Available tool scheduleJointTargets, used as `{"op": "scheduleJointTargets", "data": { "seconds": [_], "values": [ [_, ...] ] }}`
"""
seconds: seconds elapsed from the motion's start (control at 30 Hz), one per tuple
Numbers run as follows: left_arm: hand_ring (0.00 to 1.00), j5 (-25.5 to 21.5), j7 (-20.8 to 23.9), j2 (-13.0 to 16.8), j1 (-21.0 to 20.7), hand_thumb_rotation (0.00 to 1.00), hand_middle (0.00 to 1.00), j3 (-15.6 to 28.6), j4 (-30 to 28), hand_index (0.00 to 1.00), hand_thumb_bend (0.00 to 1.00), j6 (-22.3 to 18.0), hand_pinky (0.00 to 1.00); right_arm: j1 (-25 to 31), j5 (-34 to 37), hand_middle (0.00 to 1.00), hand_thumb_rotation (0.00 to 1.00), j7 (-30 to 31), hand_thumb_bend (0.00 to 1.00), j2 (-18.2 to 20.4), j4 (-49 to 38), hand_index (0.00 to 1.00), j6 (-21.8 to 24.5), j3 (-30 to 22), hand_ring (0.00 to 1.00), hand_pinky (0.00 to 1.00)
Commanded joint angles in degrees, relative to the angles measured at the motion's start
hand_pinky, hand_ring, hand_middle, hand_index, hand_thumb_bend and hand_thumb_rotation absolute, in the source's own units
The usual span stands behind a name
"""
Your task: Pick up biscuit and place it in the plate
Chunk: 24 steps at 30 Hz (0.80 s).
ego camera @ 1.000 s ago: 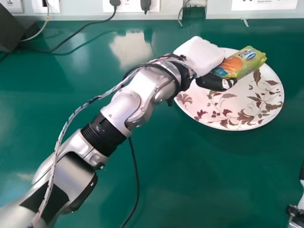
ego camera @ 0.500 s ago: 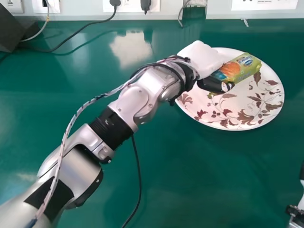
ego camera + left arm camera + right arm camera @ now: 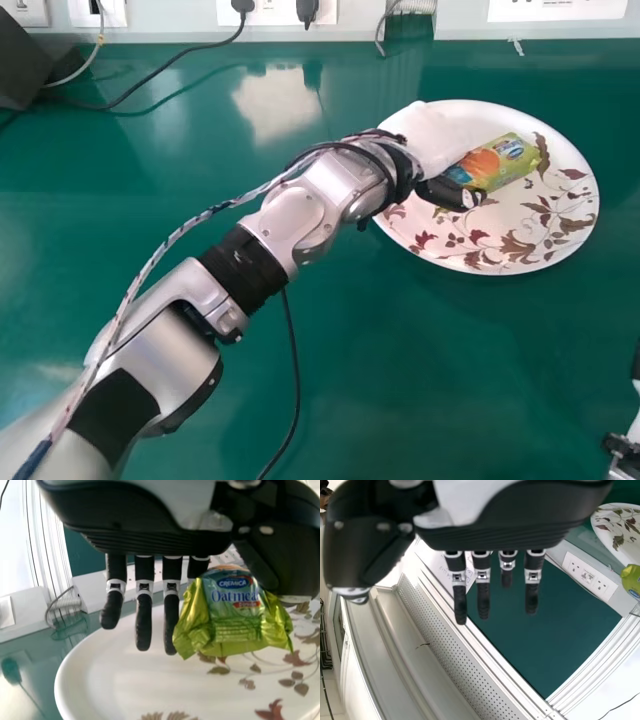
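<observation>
- well, the left hand (image 3: 430, 138) is over the plate (image 3: 510, 238), narrowed around the biscuit packet (image 3: 503, 158), which sits pinched between its thumb (image 3: 448, 192) and the fingers beside it.
- the packet is green, with blue and orange on its wrapper, and lies slantwise over the plate's far half, pointing away from the hand; whether its underside touches the plate, i can't tell.
- up close in the left wrist view, one crimped end of the wrapper faces the camera, and the fingers (image 3: 143, 620) beside it hang nearly straight.
- the plate is round and white, patterned with brownish leaves and flowers, and rests on the green table (image 3: 400, 370).
- the right hand (image 3: 634, 402) is at the right edge of the head view, well apart from the plate; the right wrist view has it spread wide, fingers straight, with nothing in its grasp.
- a dark cable (image 3: 293, 380) runs along the table beside the left arm (image 3: 165, 355), and a black box (image 3: 22, 62) stands at the far left corner.
- along the wall behind are white socket panels (image 3: 550, 9) and a black plug (image 3: 242, 5).
</observation>
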Motion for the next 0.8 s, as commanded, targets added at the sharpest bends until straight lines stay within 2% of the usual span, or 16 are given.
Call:
{"op": "scheduleJointTargets", "data": {
  "seconds": [0.0,0.23,0.43,0.7,0.77],
  "values": [
    [0.36,0.39,0.12,-0.81,-1.72,0.00,0.44,-1.03,1.33,0.52,0.50,0.34,0.18,-0.30,0.47,0.82,0.38,1.00,0.89,3.36,0.91,0.72,-0.43,-0.33,0.87,0.82],
    [0.37,0.75,0.82,-2.21,-3.13,0.00,0.44,-2.49,4.80,0.52,0.50,0.55,0.18,-0.11,0.50,0.82,0.35,1.08,0.88,3.58,0.87,0.69,-0.37,-0.20,0.86,0.82],
    [0.36,0.01,1.75,-3.11,-4.18,0.00,0.44,-3.29,7.72,0.52,0.50,0.03,0.18,0.04,0.55,0.77,0.32,1.81,0.87,3.56,1.00,0.65,-0.63,-0.28,0.81,0.73],
    [0.37,0.06,3.37,-4.93,-5.79,0.00,0.44,-4.74,12.75,0.52,0.50,-0.49,0.18,0.21,0.62,0.78,0.37,1.47,0.87,3.61,0.43,0.67,-0.35,-0.28,0.81,0.71],
    [0.36,-0.13,3.97,-5.41,-5.92,0.00,0.44,-4.92,13.87,0.52,0.50,-0.45,0.18,0.25,0.74,0.77,0.35,1.86,0.86,3.46,0.35,0.64,-0.34,-0.23,0.81,0.70]
  ]
}}
